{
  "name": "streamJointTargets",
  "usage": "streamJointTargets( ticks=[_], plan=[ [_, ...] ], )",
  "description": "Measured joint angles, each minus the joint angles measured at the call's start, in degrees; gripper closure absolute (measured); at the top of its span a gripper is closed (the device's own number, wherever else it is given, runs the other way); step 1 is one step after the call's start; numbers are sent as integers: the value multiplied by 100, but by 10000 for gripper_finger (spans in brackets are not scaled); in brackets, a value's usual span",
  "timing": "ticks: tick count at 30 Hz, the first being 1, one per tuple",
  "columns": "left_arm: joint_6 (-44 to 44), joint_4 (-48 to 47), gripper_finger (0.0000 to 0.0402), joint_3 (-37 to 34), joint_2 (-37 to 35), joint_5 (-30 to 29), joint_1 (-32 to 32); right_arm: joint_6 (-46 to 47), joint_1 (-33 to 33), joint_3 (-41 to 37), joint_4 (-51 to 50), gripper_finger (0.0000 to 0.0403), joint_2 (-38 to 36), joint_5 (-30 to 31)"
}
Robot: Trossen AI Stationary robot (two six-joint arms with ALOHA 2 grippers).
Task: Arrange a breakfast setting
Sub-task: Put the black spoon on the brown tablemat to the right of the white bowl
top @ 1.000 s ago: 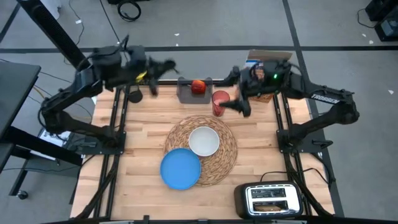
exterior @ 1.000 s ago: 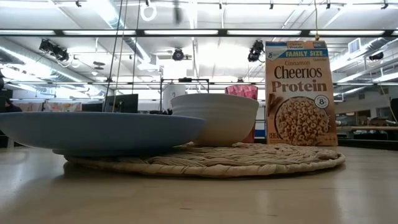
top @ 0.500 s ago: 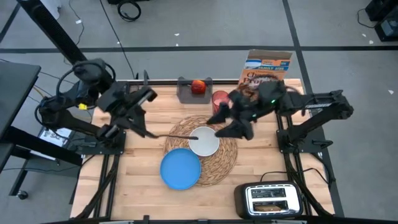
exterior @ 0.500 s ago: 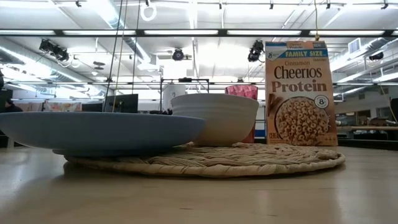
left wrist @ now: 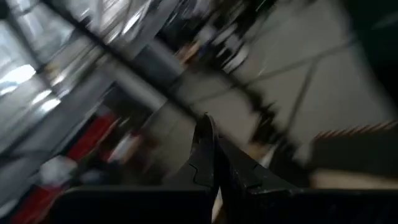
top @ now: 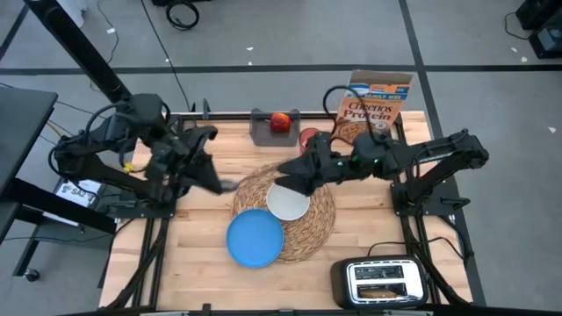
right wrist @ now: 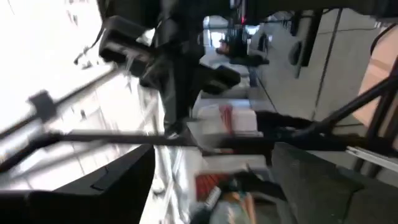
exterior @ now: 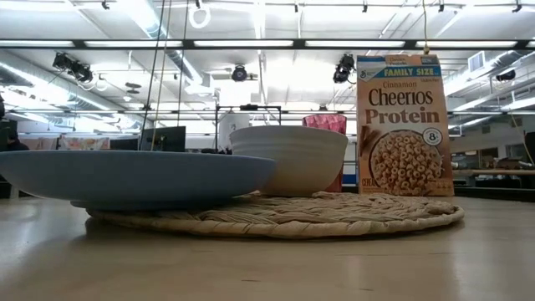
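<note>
**Woven mat at centre, both arms reaching in over the table**

Straw, round and coiled, the placemat [top: 285,209] is the widest piece of the setting and lies far below and ahead of the right gripper [top: 291,173], whose fingers stand apart with nothing between them. The left gripper [top: 211,180] hangs off the mat's other side, well clear of its rim; its two fingers are pressed together in the left wrist view, and whether anything thin is caught in them cannot be told.

The Cheerios Protein box [top: 373,98] stands upright at the table's far edge, behind the right arm and well away from its jaws. The blue plate [top: 255,237] overlaps the mat's near edge, farther from the right gripper than the bowl. The white bowl [top: 288,201] sits on the mat directly under the open right jaws, far below their tips.

A grey tray [top: 263,130] at the far edge carries the red apple [top: 279,121], between the two arms and apart from both. The red cup [top: 309,138] stands beside the tray, partly hidden by the right arm. A toaster [top: 379,281] with toast in its slots sits at the near right corner, far from either gripper.
</note>
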Motion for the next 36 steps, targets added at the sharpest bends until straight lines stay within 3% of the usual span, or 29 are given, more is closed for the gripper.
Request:
streamJointTargets(
  ticks=[6,14,21,26,29,31,36],
  plan=[
    [829,-110,389,0,40,-2337,0,-175,25,-2,675,114,403,1005],
    [1812,-633,389,-2,283,-3988,-63,-908,-367,-2,1545,129,642,1168],
    [1480,-784,389,0,252,-3650,-356,-2597,-598,0,136,129,-167,68],
    [789,-968,389,0,102,-2772,-354,-4189,-590,0,-1491,129,-888,-764],
    [359,-1031,389,9,107,-2037,-390,-4545,-638,9,-2245,132,-1143,-1006],
    [376,-1137,389,12,222,-2000,-540,-4662,-725,2,-2628,134,-1180,-1193],
    [957,-1257,389,0,709,-2604,-1068,-5298,-862,0,-2926,135,-1115,-1644]
  ],
)
